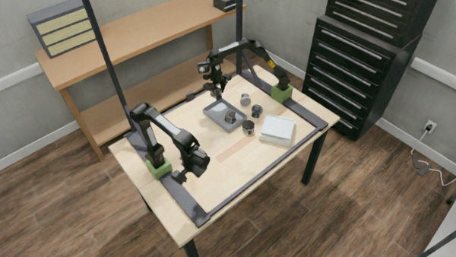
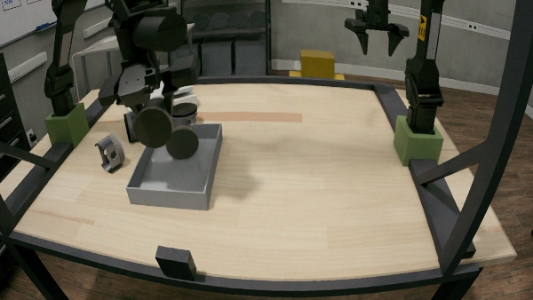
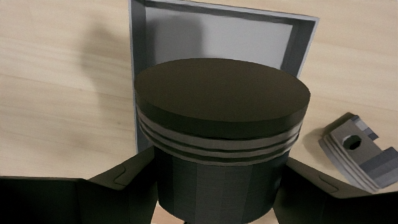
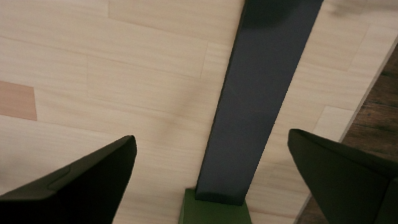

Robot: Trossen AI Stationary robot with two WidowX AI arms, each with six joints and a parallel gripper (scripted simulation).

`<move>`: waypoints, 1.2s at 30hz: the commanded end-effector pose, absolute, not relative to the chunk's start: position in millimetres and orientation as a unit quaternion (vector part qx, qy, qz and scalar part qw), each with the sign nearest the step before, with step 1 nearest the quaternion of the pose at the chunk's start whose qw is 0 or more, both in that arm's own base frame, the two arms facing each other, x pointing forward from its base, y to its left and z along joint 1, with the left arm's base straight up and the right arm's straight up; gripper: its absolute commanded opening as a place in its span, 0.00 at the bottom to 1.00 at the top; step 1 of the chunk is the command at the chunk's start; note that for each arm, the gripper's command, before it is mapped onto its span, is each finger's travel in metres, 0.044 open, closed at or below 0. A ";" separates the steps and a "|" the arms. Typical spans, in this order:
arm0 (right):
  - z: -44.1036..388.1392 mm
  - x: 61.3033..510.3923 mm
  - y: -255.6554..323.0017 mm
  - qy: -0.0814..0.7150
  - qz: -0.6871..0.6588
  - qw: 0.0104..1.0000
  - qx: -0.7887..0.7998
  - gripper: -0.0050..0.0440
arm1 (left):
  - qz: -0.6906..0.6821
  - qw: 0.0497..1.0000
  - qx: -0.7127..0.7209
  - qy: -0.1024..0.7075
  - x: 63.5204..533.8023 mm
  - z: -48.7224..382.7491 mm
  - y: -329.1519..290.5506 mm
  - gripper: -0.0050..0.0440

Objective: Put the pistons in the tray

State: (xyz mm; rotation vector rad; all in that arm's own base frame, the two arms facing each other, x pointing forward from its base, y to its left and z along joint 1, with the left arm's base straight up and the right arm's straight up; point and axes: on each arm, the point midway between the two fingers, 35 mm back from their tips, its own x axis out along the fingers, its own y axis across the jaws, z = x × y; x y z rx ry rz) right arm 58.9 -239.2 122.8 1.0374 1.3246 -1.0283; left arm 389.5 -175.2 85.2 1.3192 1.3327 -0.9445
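Observation:
My left gripper [image 1: 216, 89] [image 2: 154, 106] [image 3: 213, 152] is shut on a dark piston [image 2: 153, 127] [image 3: 220, 100], crown outward, raised above the table near the steel tray [image 1: 211, 115] [image 2: 169, 199] [image 3: 134, 75]. Whether it is fully over the tray is unclear. Another dark piston [image 1: 230, 117] [image 2: 182, 143] lies in the tray; the held one hides it in the left wrist view. A light grey piston [image 1: 245, 99] [image 2: 116, 153] [image 3: 345, 145] lies beside the tray. A dark piston [image 1: 257, 110] and a ringed piston [image 1: 248, 127] [image 2: 186, 111] are outside the tray. My right gripper [image 2: 377, 53] [image 4: 211, 139] is open and empty.
A pale, flat-topped stack [image 1: 277, 129] stands beside the outside pistons. A small black block [image 1: 190, 95] [image 2: 176, 263] is at the table edge. Dark frame rails [image 2: 311, 284] [image 4: 257, 100] border the table, with uprights at its corners. Green bases [image 2: 418, 139] [image 4: 215, 212] carry the arms.

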 end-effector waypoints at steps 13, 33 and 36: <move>131.3 61.3 -244.4 0.552 -0.439 0.563 0.430 0.92 | -0.384 0.512 0.548 0.539 394.8 75.1 -170.9 0.43; 131.3 61.3 -244.4 0.552 -0.439 0.563 0.430 0.92 | -0.385 0.509 0.548 0.541 396.2 42.4 -168.1 0.43; 131.3 61.3 -244.4 0.552 -0.439 0.563 0.430 0.92 | -0.384 0.513 0.548 0.538 396.7 44.9 -168.5 0.43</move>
